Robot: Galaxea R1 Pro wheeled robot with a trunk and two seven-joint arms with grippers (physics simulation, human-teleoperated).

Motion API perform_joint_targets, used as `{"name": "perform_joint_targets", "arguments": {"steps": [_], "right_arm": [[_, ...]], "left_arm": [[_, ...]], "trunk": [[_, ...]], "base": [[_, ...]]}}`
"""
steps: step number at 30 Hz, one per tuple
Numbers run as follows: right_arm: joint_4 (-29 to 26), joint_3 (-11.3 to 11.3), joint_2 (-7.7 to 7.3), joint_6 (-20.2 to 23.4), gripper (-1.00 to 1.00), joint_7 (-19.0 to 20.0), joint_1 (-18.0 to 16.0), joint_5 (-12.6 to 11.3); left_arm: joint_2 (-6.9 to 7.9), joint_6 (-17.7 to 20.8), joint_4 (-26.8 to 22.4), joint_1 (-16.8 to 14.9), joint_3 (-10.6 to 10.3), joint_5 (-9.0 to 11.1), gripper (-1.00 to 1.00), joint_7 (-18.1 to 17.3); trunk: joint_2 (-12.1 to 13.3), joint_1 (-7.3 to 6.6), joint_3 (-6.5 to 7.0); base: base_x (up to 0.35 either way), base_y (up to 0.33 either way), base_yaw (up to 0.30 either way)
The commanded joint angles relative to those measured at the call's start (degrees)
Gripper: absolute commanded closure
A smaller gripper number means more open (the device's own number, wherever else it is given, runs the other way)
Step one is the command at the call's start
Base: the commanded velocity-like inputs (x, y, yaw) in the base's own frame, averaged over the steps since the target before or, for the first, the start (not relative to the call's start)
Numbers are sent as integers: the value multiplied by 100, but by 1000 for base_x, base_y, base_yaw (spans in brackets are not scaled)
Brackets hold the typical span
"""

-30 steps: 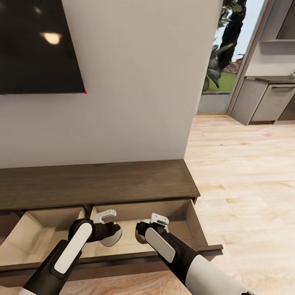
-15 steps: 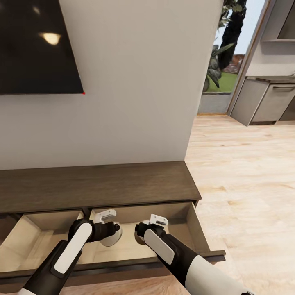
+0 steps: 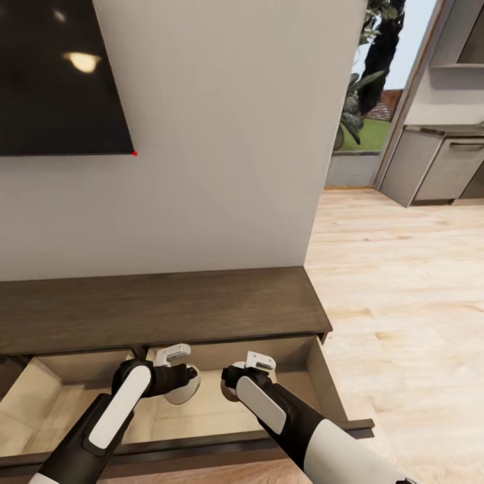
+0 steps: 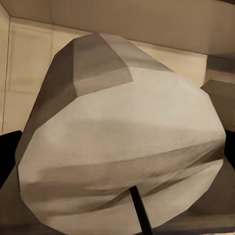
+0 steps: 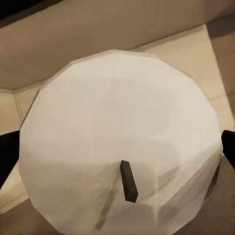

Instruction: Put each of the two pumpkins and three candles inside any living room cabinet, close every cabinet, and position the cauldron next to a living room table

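So both arms are reaching down into the cabinet [image 3: 168, 306], over the open right-hand drawer [image 3: 321, 376] with its pale wood floor. The left gripper [image 4: 117, 186] is clamped on a candle [image 4: 122, 147], dark fingers [image 4: 10, 152] showing at either side of its grey-beige body, wick pointing back at the wrist camera. Just beside it, the right gripper [image 5: 117, 156] has its own candle [image 5: 122, 137] pinched the same way, flat pale top and dark wick facing the camera. Behind the hands is the drawer's back wall, underneath them its floor.
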Motion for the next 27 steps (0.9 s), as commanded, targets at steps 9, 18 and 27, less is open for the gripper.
{"name": "perform_joint_targets", "arguments": {"steps": [9,18,27], "right_arm": [[2,11,0,20,100,-40,-8,-9],[1,11,0,20,100,-40,-7,-9],[3,11,0,20,100,-41,-8,-9]], "left_arm": [[-1,9,-7,-5,-5,57,100,57],[-1,9,0,-5,77,57,100,65],[15,25,11,-5,167,57,100,65]], "trunk": [[-365,197,-167],[-726,395,-328],[-1087,593,-490]], "base": [[0,0,0],[0,0,0],[0,0,0]]}}
